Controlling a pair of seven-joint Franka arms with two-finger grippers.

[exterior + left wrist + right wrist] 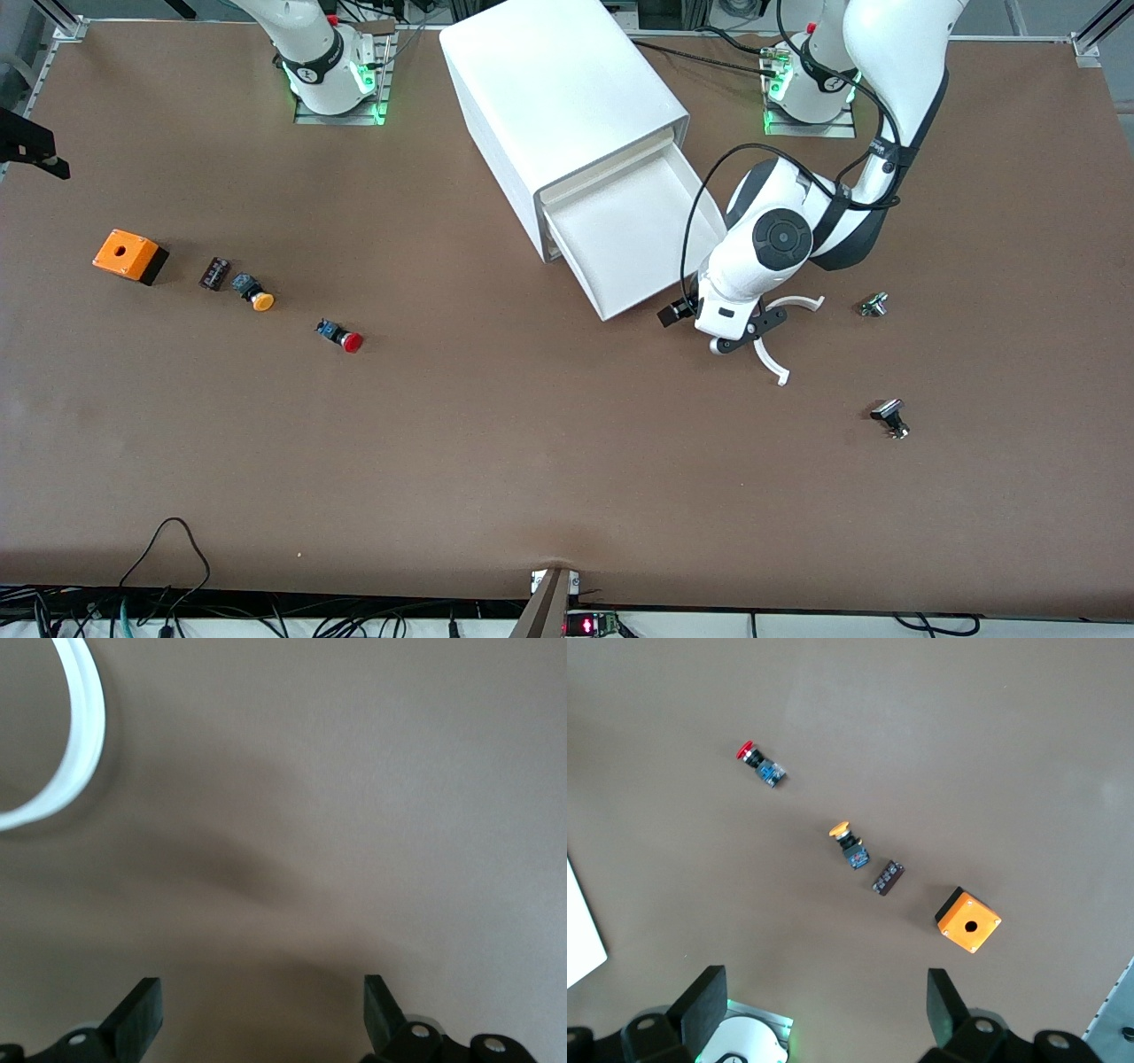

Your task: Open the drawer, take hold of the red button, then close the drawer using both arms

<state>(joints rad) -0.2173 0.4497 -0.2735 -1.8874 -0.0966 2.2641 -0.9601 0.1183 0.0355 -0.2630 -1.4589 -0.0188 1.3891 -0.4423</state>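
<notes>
Already open: the drawer (640, 232) stands pulled out of the white cabinet (554, 106), its tray bare inside, so the first step looks done.
Left gripper (783, 338): low over the brown table (532, 461) just beside the drawer's front corner, toward the left arm's end; its black fingers (769, 360) are spread wide and hold nothing, which fits a hand that has let go of the front.
Left wrist view: only bare tabletop between the black finger mounts, plus one white curved piece (78, 744).
Right gripper (824, 1014): only partly shown in the front view, at the far left edge; its wrist camera looks down from high up, fingers apart and empty, seemingly waiting.
Red button (341, 336): lies on its side on the table, well apart from the drawer, toward the right arm's end; also seen at (759, 763).
Neighbours: yellow-capped button (252, 293), small black block (214, 273), orange box (129, 256) in a loose row.
Likely next: the right arm is better placed to fetch the red button.
</notes>
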